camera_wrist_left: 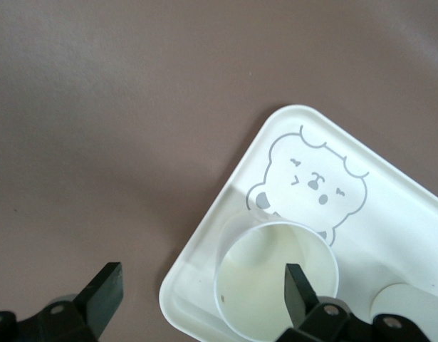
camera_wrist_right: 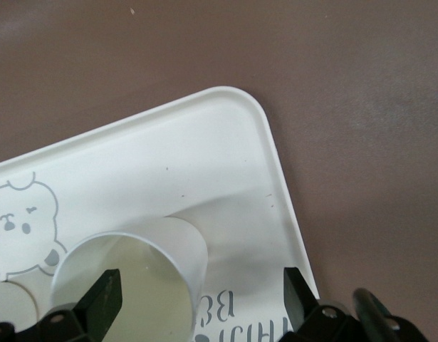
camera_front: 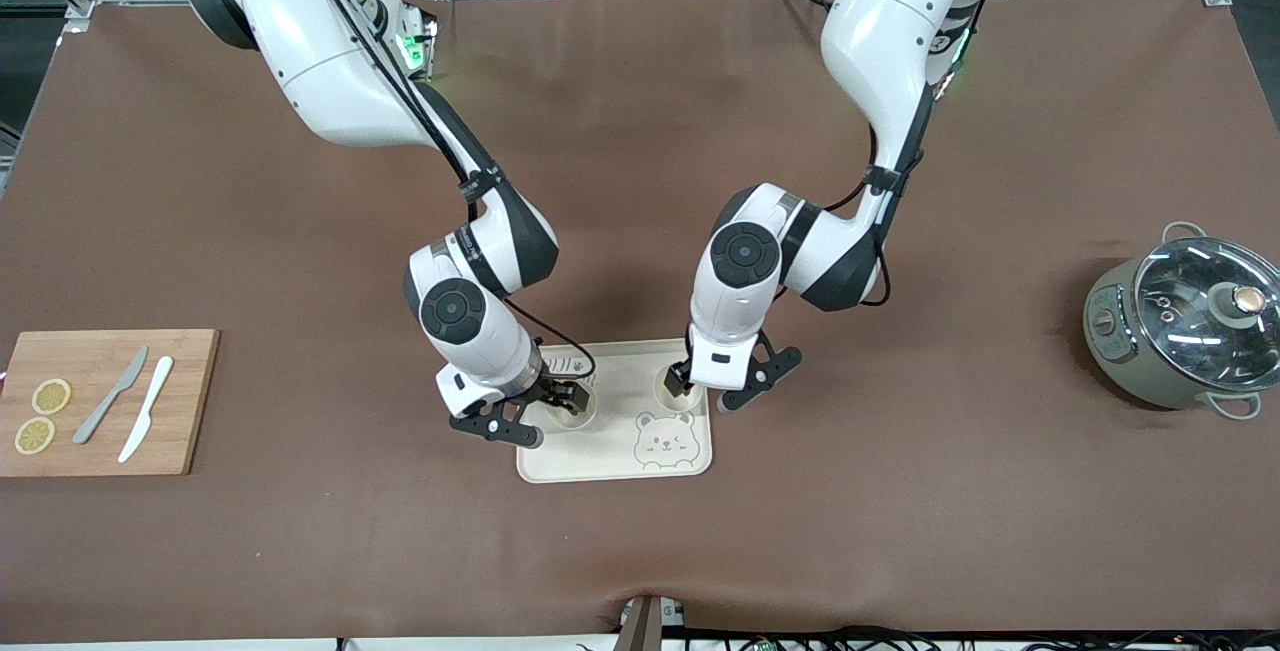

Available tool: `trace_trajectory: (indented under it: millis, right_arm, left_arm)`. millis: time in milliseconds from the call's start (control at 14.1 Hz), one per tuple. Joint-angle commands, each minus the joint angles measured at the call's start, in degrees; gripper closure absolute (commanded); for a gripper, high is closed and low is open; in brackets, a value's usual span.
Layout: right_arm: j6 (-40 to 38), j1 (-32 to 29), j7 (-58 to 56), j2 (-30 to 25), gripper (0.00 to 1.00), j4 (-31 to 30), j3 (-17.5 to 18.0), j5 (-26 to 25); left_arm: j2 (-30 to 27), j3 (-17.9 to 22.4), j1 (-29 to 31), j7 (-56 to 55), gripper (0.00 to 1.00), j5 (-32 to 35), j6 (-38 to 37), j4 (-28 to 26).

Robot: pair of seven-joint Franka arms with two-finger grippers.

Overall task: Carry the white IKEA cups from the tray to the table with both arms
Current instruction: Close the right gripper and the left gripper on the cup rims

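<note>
Two white IKEA cups stand upright on the cream bear tray (camera_front: 590, 459). One cup (camera_front: 574, 413) is at the tray's right-arm end, the other (camera_front: 668, 387) at its left-arm end. My right gripper (camera_front: 563, 399) is open over its cup (camera_wrist_right: 126, 281): one finger is inside the rim, the other is over the tray's edge (camera_wrist_right: 226, 149). My left gripper (camera_front: 688, 383) is open over its cup (camera_wrist_left: 272, 281): one finger is inside the rim, the other is outside the tray (camera_wrist_left: 397, 228), over the table. Neither gripper holds a cup.
A wooden cutting board (camera_front: 190, 401) with two lemon slices, a grey knife and a white knife lies at the right arm's end of the table. A grey-green pot with a glass lid (camera_front: 1190, 326) stands at the left arm's end.
</note>
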Motion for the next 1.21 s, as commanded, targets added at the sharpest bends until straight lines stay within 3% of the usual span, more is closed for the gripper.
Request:
trace_trajectory:
  millis: [0, 213, 284, 497, 639, 781, 923, 1137]
  right_arm:
    - [1.3, 0.8, 1.4, 1.9, 0.0, 1.7, -0.6, -1.9]
    - [1.3, 0.5, 1.4, 2.0, 0.0, 1.7, -0.5, -1.9]
    - [1.3, 0.1, 1.5, 2.0, 0.05, 1.7, -0.4, -1.6]
    - [1.3, 0.1, 2.8, 2.0, 0.48, 1.7, -0.4, -1.5]
    - [1.3, 0.1, 3.3, 2.0, 0.7, 1.7, -0.4, -1.5]
    - [1.3, 0.1, 3.3, 2.1, 0.86, 1.7, -0.4, -1.5]
    - [1.3, 0.0, 3.3, 2.3, 0.97, 1.8, -0.4, -1.5]
    - [1.4, 0.0, 3.3, 2.4, 1.0, 1.8, -0.4, -1.6]
  left_arm:
    - [1.5, -0.8, 0.1, -2.0, 0.0, -0.7, 0.9, 1.8]
    - [2.7, -1.5, 0.0, -2.3, 0.0, -0.7, 2.2, 1.7]
    - [3.0, -1.5, 0.0, -2.4, 0.0, -0.7, 2.2, 1.7]
    - [3.7, -1.5, -0.3, -2.5, 0.03, -0.7, 2.3, 1.8]
    - [3.7, -1.5, -0.3, -3.0, 0.38, -0.7, 3.1, 1.7]
    - [3.7, -1.5, -0.2, -3.8, 0.66, -0.7, 3.3, 1.7]
    - [3.7, -1.4, -0.3, -4.6, 0.83, -0.7, 3.8, 1.8]
    - [3.6, -1.4, -0.3, -4.6, 1.0, -0.6, 3.9, 1.7]
